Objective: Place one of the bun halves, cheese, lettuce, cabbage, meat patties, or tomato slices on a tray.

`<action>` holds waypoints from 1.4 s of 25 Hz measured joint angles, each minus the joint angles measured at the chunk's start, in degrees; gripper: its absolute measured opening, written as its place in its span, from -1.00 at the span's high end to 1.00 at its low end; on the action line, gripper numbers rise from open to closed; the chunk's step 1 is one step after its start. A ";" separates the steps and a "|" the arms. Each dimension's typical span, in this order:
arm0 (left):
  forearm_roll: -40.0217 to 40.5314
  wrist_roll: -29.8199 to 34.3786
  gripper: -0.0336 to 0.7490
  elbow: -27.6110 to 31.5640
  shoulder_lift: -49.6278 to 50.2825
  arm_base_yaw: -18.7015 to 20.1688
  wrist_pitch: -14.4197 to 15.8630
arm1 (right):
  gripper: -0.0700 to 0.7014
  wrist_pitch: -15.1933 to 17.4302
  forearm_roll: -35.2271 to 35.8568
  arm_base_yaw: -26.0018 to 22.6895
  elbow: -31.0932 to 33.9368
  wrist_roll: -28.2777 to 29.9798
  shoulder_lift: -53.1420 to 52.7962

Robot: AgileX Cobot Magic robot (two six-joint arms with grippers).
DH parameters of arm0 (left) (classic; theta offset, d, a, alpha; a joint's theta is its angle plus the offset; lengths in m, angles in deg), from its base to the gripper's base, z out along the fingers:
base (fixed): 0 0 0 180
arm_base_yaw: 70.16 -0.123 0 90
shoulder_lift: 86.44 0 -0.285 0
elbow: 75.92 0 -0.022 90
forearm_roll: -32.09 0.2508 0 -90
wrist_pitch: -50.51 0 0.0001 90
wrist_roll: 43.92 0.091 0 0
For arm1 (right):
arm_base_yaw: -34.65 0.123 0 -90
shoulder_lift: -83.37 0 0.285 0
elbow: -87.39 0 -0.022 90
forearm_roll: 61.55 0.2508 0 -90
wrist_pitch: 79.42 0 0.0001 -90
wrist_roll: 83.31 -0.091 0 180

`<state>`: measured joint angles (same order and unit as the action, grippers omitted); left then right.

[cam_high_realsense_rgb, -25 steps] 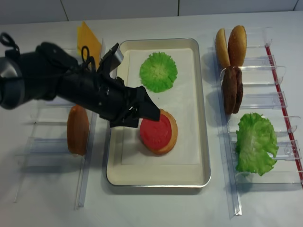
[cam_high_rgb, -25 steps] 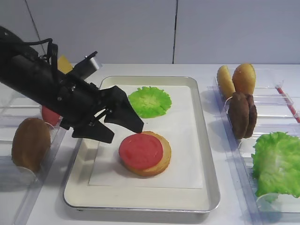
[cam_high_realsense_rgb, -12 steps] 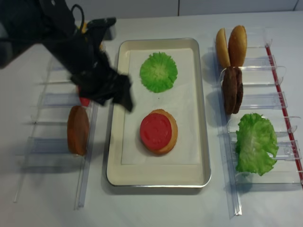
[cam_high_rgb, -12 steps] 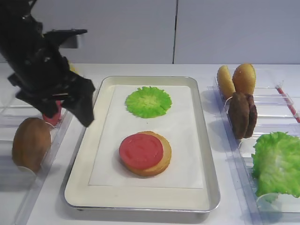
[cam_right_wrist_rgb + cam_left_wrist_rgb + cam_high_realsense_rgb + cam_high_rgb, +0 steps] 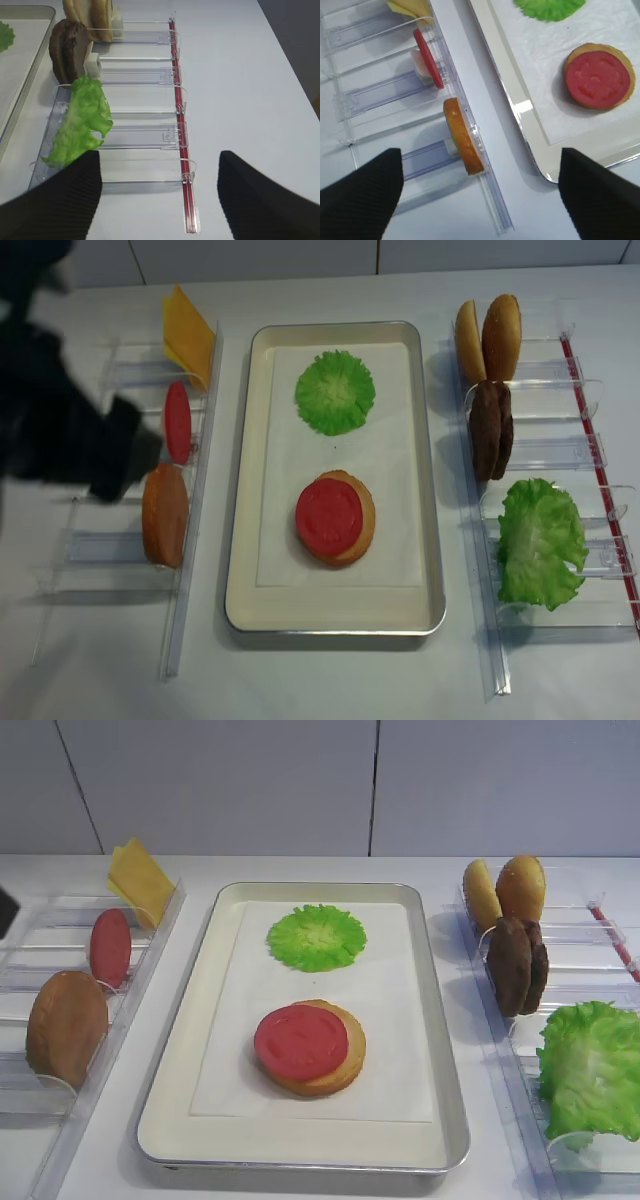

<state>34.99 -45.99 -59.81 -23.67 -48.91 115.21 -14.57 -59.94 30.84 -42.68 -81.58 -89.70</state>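
Left gripper (image 5: 477, 200) jaws wide, empty; right gripper (image 5: 160, 200) same. Risk: next drop nudges tomato slice (image 5: 300, 1041) off bun half (image 5: 335, 1065).

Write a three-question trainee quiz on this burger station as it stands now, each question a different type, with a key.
1. True or false: the tomato slice on the tray lies on top of a bun half.
2. Multiple choice: which item stands in the left rack nearest the far wall? A) cheese B) meat patties C) lettuce
3. Fill in: the green leaf on the tray lies ____ from the bun half, not touching it.

Key: 1 true. 2 A. 3 apart.
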 joint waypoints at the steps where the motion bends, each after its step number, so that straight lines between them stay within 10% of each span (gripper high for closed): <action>1: 0.00 -0.12 -0.63 2.42 -4.01 0.00 -0.43 | -0.55 0.00 0.00 0.00 0.00 0.00 0.00; 19: 1.31 -0.12 -0.51 30.78 -42.02 0.00 -0.12 | -0.55 0.00 0.00 0.00 0.00 0.00 0.00; 35: 4.31 -1.38 -0.45 33.49 -55.18 -0.73 2.47 | -0.55 0.00 0.00 0.00 0.00 0.17 0.00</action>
<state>39.30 -47.37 -26.33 -78.85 -49.64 117.68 -14.57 -59.94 30.84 -42.68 -81.41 -89.70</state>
